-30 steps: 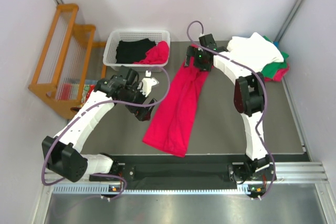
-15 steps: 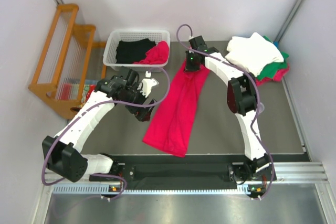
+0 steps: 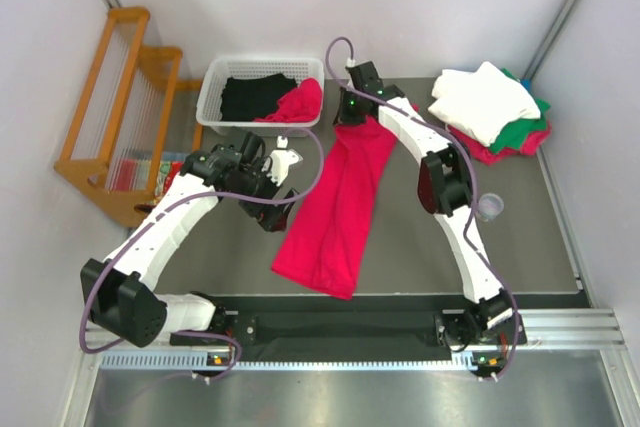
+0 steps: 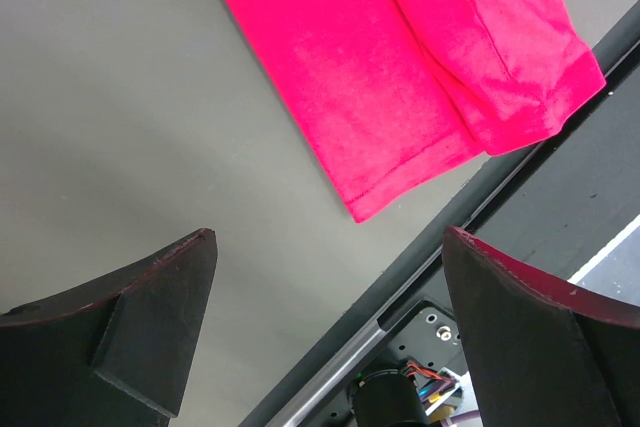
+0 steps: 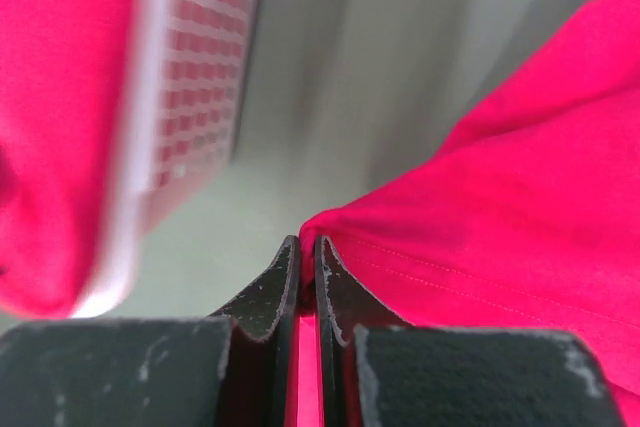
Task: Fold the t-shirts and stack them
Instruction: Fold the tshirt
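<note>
Red tee point(image 3: 338, 205) lies long across the gray bench point(image 3: 420, 247), centre frame. Right claw point(image 3: 353, 115) pinches its top edge beside the basket point(image 3: 215, 82); left claw point(image 3: 270, 202) gapes, released, at its left edge.

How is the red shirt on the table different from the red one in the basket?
The red shirt on the table lies stretched out long and mostly flat; the red shirt in the basket is bunched into a small heap lying inside the rim. The right gripper pinches the table shirt's far edge; nothing touches the basket one. Both look the same bright crimson.
</note>
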{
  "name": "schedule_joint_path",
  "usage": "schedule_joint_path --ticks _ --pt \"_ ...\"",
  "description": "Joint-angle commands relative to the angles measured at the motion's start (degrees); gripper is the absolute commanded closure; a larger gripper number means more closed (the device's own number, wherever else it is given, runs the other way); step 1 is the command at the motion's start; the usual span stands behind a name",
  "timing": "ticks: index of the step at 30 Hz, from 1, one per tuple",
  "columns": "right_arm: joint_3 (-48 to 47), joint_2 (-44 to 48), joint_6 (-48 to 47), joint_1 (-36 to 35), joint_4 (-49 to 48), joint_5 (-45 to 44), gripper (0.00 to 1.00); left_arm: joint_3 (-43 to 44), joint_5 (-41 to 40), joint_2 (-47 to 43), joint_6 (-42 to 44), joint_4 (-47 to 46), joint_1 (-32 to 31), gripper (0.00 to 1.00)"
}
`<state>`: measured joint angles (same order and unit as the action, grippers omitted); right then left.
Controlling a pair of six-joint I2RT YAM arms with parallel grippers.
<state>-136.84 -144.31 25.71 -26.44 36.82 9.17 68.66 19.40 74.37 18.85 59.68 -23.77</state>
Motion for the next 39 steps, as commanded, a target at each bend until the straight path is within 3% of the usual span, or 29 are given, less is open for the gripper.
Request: schedule_joint_path --ticks 1,2,3,5,7,12,26,39 --pt "0.07 -2.21 2.93 1.03 -2.1 3.48 1.0 -0.37 0.55 -1.68 -0.57 -0.8 -0.22 0.01" --pt "1.12 -2.2 2.94 1.04 -2.54 3.75 0.96 -0.29 0.55 -1.68 -0.4 -0.71 -0.22 0.01" --pt "3.05 -2.03 2.85 1.04 -2.71 3.84 0.74 -0.11 0.47 -1.68 -0.31 -0.71 -0.22 0.01" --pt "4.81 -2.03 2.5 1.12 -2.45 3.75 0.69 0.42 0.55 -1.59 -0.31 -0.71 -0.22 0.01" --pt "6.93 -2.03 2.32 1.21 -2.02 3.14 0.44 0.59 0.64 -1.25 -0.31 -0.53 -0.22 0.01" --pt "8.69 1.48 1.45 2.0 -1.93 1.56 0.01 -0.11 0.64 -1.16 -0.13 -0.79 -0.22 0.01" --pt "13.78 13.35 -2.51 6.04 -1.49 -4.25 0.0 -0.28 0.91 -1.07 -0.13 -0.97 -0.22 0.01" --pt "15.28 8.52 -2.42 8.59 -2.45 -3.37 0.0 -0.28 0.38 -1.24 -0.13 -0.79 -0.22 0.01"
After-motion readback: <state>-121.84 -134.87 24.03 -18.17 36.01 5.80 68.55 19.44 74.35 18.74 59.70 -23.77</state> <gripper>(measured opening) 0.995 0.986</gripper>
